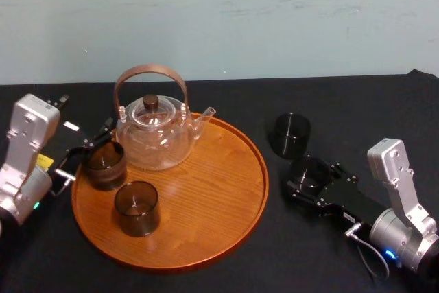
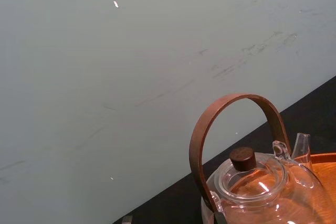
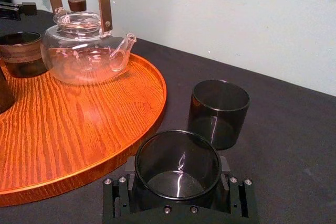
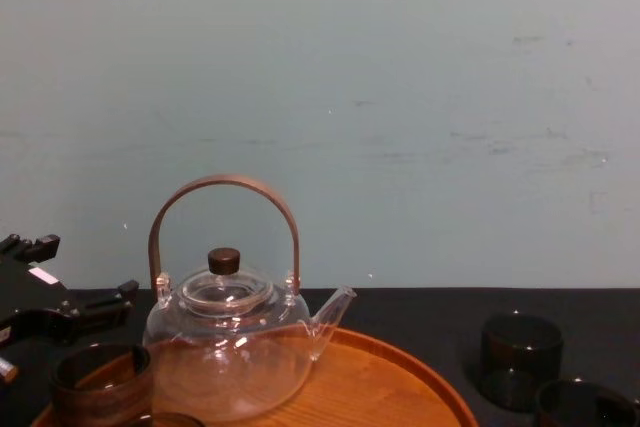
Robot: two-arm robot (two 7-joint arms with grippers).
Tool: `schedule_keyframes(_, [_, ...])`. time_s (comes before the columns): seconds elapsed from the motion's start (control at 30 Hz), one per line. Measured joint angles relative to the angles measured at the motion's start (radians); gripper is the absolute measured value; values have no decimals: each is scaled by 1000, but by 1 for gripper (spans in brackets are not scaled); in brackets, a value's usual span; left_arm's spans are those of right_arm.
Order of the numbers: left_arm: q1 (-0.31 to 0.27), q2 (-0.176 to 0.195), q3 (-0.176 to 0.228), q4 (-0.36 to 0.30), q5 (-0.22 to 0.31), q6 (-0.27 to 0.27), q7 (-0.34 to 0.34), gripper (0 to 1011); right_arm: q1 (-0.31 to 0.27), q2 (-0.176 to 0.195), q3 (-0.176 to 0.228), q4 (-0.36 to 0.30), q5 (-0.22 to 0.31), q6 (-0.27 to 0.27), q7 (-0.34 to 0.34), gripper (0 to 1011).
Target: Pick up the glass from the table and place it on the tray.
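Clamping the glass (image 3: 178, 162) on the desk (image 3: 294, 145) in the right gripper (image 3: 178, 192), with left gripper (image 1: 88, 150) spread wide beside the tray (image 3: 63, 129). Next, likely: lift clear over the rim (image 3: 161, 98).

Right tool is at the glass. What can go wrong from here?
1. The spare glass stands close behind the glass at the right tool; a lift may knock it.
2. A low carry may clip the tray rim.
3. The teapot and the left tool crowd the tray's left half.
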State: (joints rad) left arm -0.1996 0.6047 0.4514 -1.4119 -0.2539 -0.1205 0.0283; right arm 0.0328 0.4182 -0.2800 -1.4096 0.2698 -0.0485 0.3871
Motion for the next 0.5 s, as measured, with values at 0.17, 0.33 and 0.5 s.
schedule_keyframes(0.17, [0,0,0,0,0,0,0,1001,0,0,0,0,0,0,0,905])
schedule_keyframes(0.33, [0,0,0,0,0,0,0,1001,0,0,0,0,0,0,0,905])
schedule_keyframes(0.5, [0,0,0,0,0,0,0,1001,-3,2,11,-14,4,2,3,905])
